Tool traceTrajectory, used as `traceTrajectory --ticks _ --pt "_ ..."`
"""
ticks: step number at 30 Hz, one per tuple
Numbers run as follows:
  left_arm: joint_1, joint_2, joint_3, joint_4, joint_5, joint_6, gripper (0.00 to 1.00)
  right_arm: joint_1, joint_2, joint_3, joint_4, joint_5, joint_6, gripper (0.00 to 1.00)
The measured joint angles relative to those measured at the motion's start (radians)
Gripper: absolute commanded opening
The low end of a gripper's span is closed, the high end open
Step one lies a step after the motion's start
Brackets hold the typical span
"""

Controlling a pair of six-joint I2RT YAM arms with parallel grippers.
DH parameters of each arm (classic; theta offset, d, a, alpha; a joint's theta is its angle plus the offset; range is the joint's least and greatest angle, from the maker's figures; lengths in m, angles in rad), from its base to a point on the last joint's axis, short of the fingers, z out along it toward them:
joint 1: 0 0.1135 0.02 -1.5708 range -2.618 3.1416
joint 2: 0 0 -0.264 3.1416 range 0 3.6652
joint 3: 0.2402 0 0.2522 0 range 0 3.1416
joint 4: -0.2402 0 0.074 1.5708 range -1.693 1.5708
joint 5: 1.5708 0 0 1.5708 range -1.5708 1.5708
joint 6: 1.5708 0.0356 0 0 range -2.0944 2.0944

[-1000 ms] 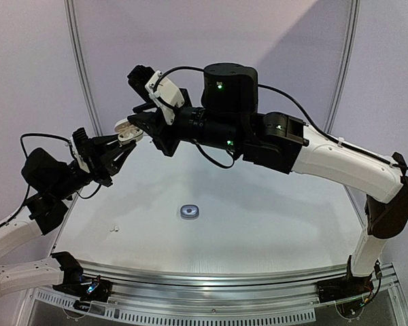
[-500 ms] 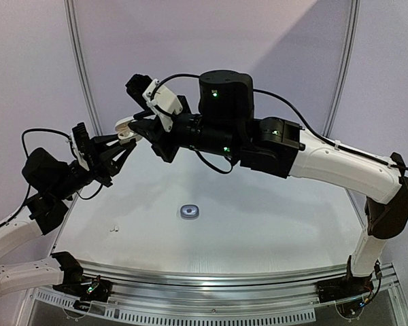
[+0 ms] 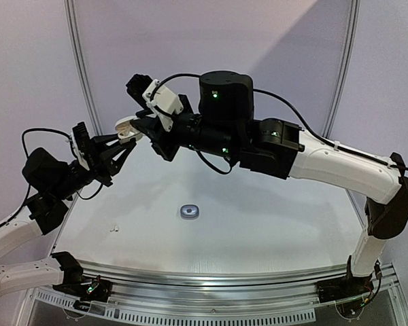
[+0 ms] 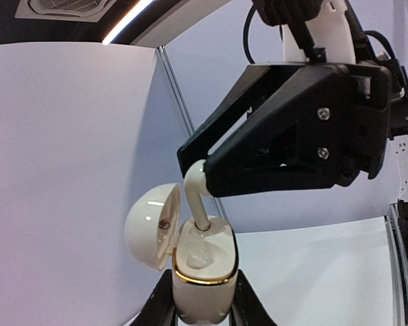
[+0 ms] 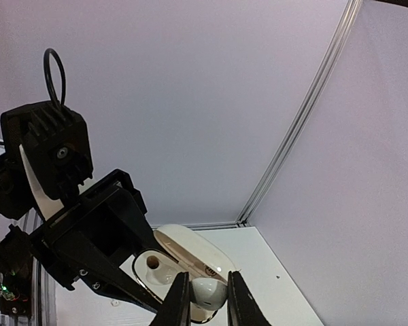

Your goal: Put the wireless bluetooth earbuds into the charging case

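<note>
Top external view: left gripper [image 4: 202, 304] pinches the open case [image 4: 202, 268] aloft, right gripper [image 5: 204, 297] pinches a white earbud [image 4: 192, 187] stem-down in it; near the middle of the table [image 3: 272, 217], a dark puck [image 3: 189, 212], perhaps another case.

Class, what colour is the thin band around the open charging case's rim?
Gold: the rim band on the glossy white charging case, clearest in the left wrist view.

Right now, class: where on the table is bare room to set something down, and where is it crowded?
Free: the table right of the small dark round object; also the strip between it and the tiny white piece. Crowded: above the far left, where left gripper and right gripper meet at white case and earbud.
</note>
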Motion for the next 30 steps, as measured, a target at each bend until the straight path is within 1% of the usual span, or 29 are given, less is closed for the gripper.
traceTrajectory --ticks 10,20,30 --pt "0.0 0.005 0.0 0.0 0.006 -0.031 0.0 0.016 0.0 -0.002 -0.003 0.052 -0.044 0.0" --pt "0.0 0.006 0.0 0.003 0.011 -0.081 0.0 0.039 0.007 -0.002 0.0 0.118 -0.152 0.0" --pt "0.0 0.011 0.0 0.0 0.01 -0.113 0.0 0.044 0.021 0.018 -0.022 0.148 -0.224 0.0"
